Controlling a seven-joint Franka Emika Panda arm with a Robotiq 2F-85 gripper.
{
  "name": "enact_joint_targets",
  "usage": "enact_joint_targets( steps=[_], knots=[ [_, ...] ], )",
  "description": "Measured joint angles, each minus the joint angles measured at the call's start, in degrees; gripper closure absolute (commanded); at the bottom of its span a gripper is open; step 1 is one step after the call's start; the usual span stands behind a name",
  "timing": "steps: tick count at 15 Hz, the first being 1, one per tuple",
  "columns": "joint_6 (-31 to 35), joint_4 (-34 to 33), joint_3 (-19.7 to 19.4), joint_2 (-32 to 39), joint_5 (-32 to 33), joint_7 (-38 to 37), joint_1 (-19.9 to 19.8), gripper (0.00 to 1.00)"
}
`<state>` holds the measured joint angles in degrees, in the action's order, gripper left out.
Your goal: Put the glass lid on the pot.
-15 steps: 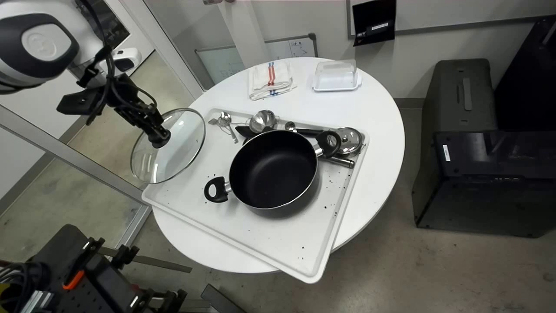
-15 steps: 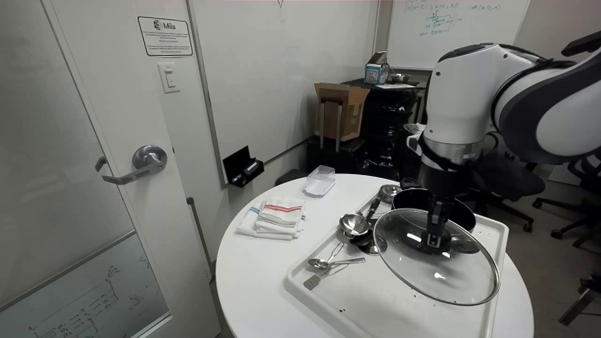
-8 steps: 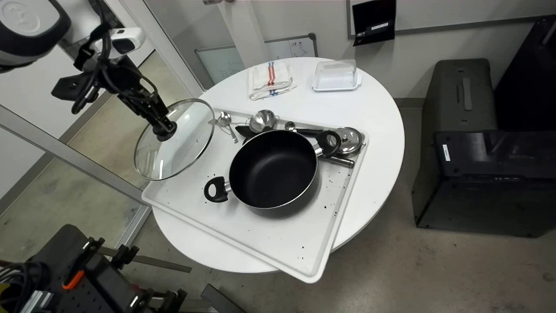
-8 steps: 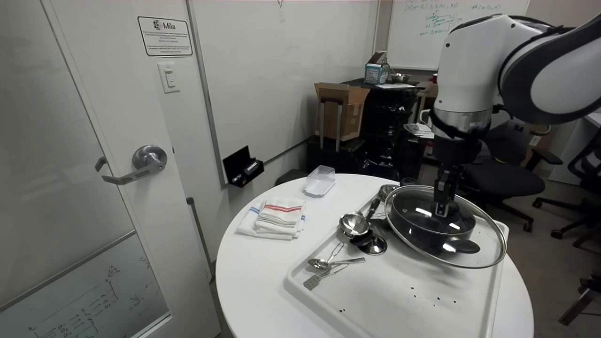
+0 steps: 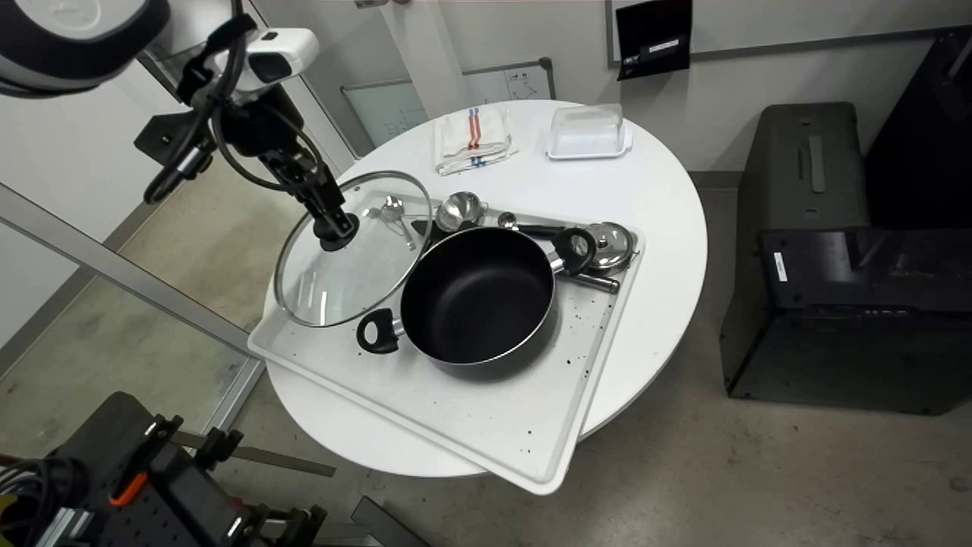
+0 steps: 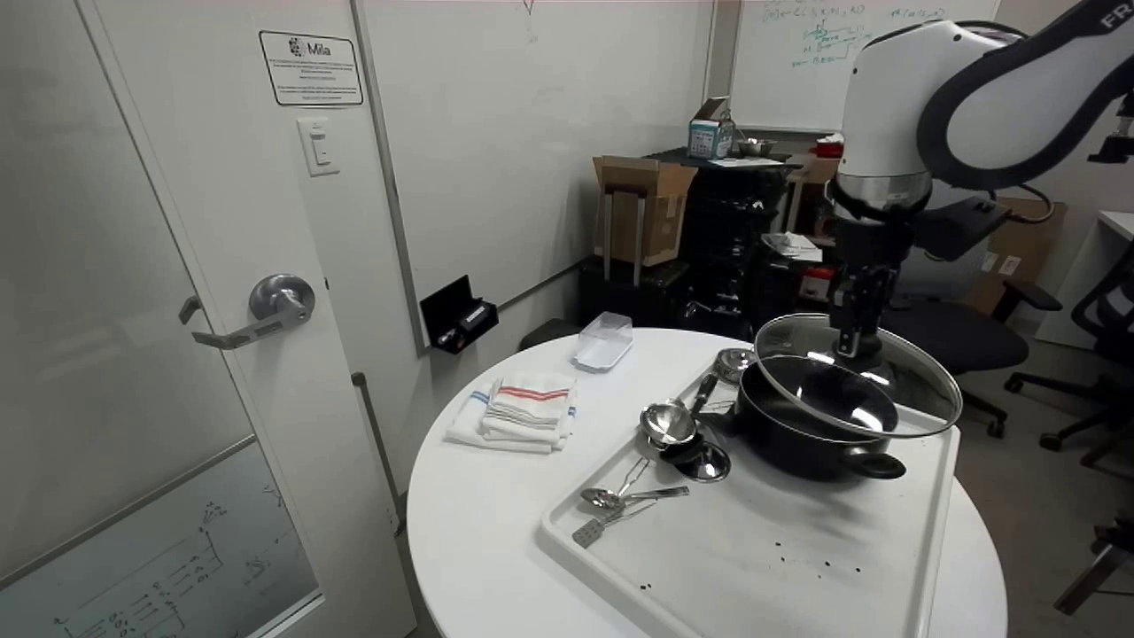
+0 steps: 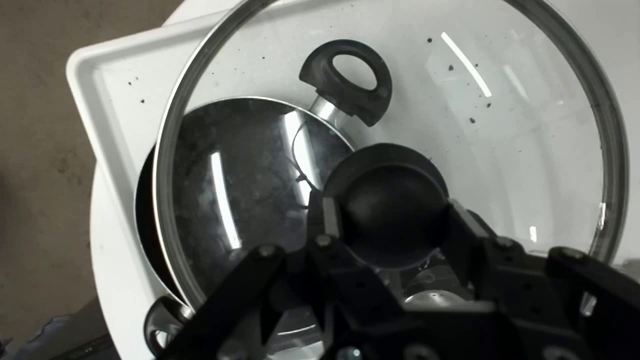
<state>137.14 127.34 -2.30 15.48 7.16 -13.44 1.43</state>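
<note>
Black and nearest in the wrist view, the gripper (image 7: pixel 399 217) presses its two fingers (image 7: pixel 332 220) against opposite sides of the knob (image 7: pixel 392 197), pinching it between them. Next comes the glass lid (image 5: pixel 368 262), tilted in the air above the tray (image 5: pixel 456 418), knob side up toward the gripper; in an exterior view its outline runs longest from upper right to lower left. The wrist view crops its top edge, and the blurred gripper covers much of its lower edge. Farther down, the pot (image 5: pixel 478 296) sits upright on the tray, mouth up, its long axis running through two looped handles (image 5: pixel 386 336), lower left to upper right in an exterior view. From the wrist, the lid overlaps most of the pot and glare streaks the dark interior; whether lid and pot touch I cannot tell. Beyond lie small metal utensils (image 5: pixel 459 211), partly hidden by the pot, then folded towels (image 5: pixel 472 140) and a clear plastic box (image 5: pixel 585 133) on the white table (image 5: pixel 661 228).
</note>
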Motion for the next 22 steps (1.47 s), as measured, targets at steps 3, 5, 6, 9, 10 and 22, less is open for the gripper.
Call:
enact_joint_targets(
  steps=[3,5,6,9,10,22],
  knots=[
    [-1.7,-2.2,-1.1,0.9,-2.1,0.0,-2.3,0.75],
    [-2.8,-4.2,-1.8,2.2,-3.7,0.0,-3.6,0.75],
    [-3.3,-5.3,-2.1,3.1,-4.4,0.0,-4.1,0.75],
    [-3.9,-8.8,-2.9,6.4,-6.2,-0.1,-5.5,0.75],
    [-3.9,-10.0,-3.1,7.6,-6.8,-0.2,-5.8,0.75],
    [-5.0,-22.9,-3.9,21.7,-10.1,-3.4,-6.9,0.75]
  ],
)
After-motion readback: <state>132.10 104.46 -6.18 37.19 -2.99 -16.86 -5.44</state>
